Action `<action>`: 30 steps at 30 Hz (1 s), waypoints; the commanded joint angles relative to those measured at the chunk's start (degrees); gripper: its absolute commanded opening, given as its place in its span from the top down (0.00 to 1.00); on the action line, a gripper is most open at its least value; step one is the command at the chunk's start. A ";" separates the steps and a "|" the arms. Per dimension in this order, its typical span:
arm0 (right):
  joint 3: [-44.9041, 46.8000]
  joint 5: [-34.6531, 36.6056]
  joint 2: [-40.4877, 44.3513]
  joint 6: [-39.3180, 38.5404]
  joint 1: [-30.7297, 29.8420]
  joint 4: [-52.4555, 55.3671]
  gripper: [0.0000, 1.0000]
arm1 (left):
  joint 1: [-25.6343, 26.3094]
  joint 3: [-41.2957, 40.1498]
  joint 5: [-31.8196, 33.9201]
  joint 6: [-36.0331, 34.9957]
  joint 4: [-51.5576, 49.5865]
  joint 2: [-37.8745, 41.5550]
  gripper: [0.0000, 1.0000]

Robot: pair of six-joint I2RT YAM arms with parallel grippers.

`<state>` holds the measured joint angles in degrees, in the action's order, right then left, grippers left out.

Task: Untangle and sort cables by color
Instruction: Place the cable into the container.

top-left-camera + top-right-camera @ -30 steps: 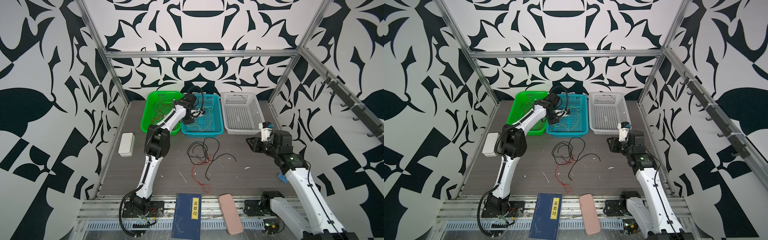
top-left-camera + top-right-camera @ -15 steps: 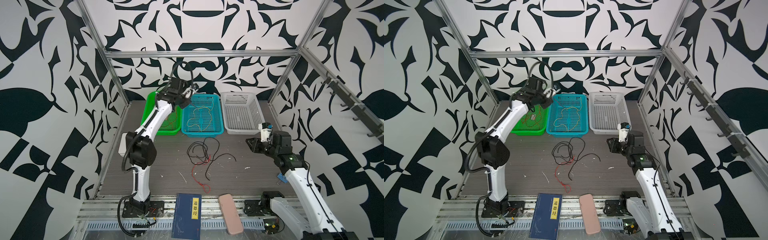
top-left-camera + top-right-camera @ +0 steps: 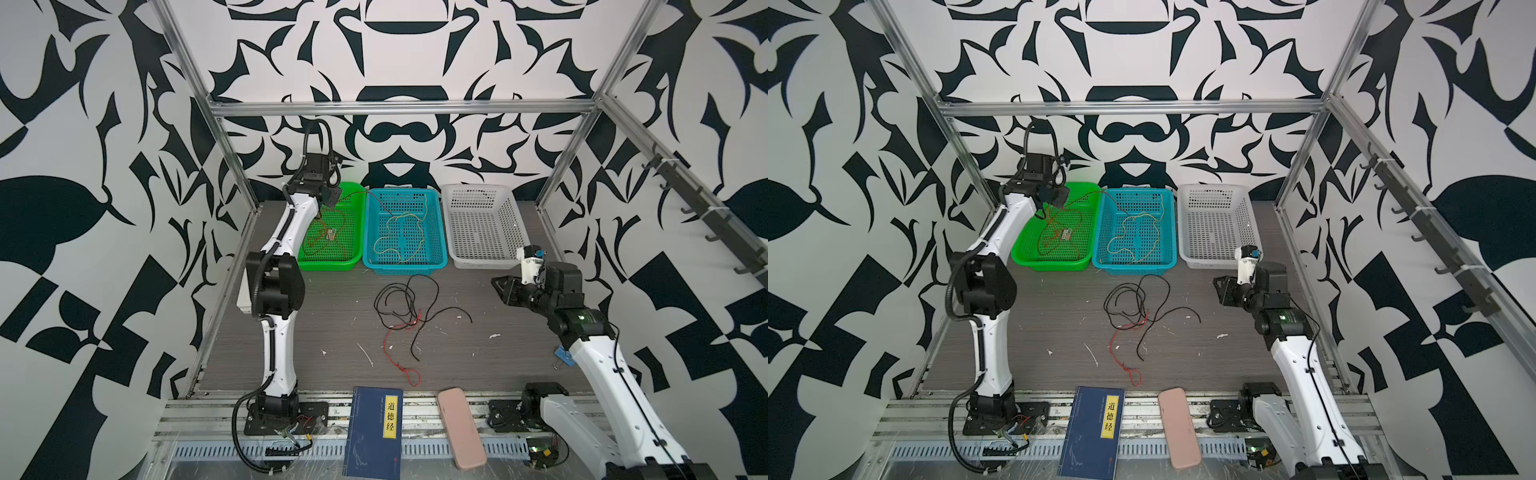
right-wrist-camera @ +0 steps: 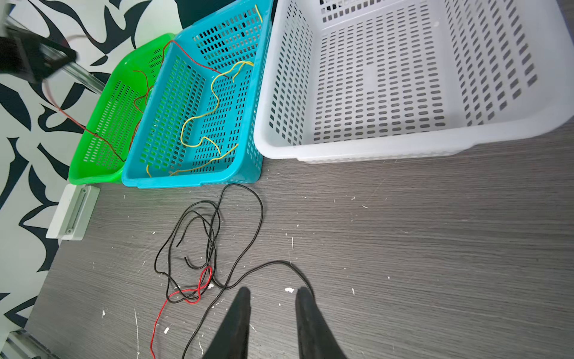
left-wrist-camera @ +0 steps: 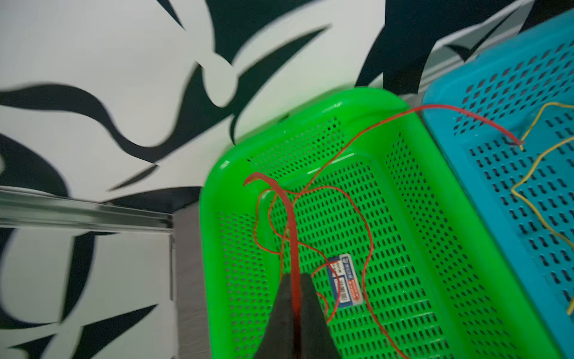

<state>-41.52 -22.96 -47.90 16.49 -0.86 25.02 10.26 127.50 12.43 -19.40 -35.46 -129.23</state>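
1. Swung leftward since a second ago, the left gripper (image 5: 295,281) now hangs over the green basket (image 3: 328,266) rather than the blue basket (image 3: 405,269). The right arm has not shifted.
2. Left gripper: jaws closed on a red cable (image 5: 292,223), which trails down into the green basket.
3. Green basket, nearest the far left corner of the table (image 3: 291,332): thin red loops and a small printed label (image 5: 346,279) lie on its floor. One red strand crosses the adjoining rims, and its tip rests inside the blue basket.
4. Blue basket, at the middle of the far edge: a yellow cable (image 3: 388,232) curls across its floor.
5. White basket (image 3: 482,262), toward the far right corner: its perforated floor shows throughout.
6. Middle of the table: black cables (image 3: 399,297) lie tangled with a loose red cable (image 3: 388,345), whose free end runs toward the near edge.
7. Right gripper (image 4: 271,292): jaws narrowly apart and gripping nothing, above the table near its right edge. A black strand passes beside one fingertip.
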 commanded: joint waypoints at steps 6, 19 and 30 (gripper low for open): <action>-1.09 0.39 2.11 -0.71 -0.19 0.90 0.71 | -1.03 3.48 -6.76 11.85 -2.16 -9.68 1.00; -0.69 0.33 1.67 -1.07 -0.19 0.92 0.71 | -1.12 -10.96 -16.68 14.55 12.65 -2.34 0.00; 1.08 -0.89 -0.03 -0.18 -0.19 -2.09 0.71 | -0.99 -14.46 -23.41 8.02 19.44 14.72 0.01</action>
<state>-40.91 -22.98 -47.46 16.40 -0.86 25.30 9.34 111.11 -5.76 -8.91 -18.65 -117.95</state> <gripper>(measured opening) 0.292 0.994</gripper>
